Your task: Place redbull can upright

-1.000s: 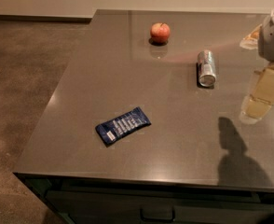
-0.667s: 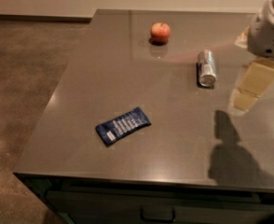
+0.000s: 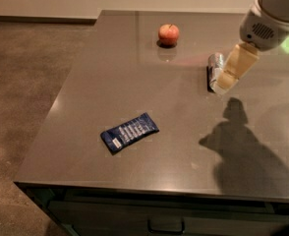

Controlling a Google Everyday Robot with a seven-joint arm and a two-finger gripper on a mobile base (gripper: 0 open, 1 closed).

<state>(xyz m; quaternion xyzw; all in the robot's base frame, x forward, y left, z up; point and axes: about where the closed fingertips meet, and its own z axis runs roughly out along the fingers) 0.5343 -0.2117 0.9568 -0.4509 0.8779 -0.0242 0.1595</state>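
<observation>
The redbull can (image 3: 214,69) lies on its side on the grey table (image 3: 134,82), right of the middle, partly hidden by my gripper. My gripper (image 3: 231,73) hangs from the white arm at the upper right, its cream-coloured fingers (image 3: 238,65) just above and in front of the can's right side. It holds nothing that I can see.
A red apple (image 3: 168,34) stands at the back of the table, up and left of the can. A flat dark-blue snack packet (image 3: 130,132) lies nearer the front left. The table's left edge drops to a brown floor (image 3: 26,82). A drawer handle (image 3: 165,226) shows below the front edge.
My gripper has moved left and towards the can, from the table's right edge to just over the can. The can, apple and packet have not moved.
</observation>
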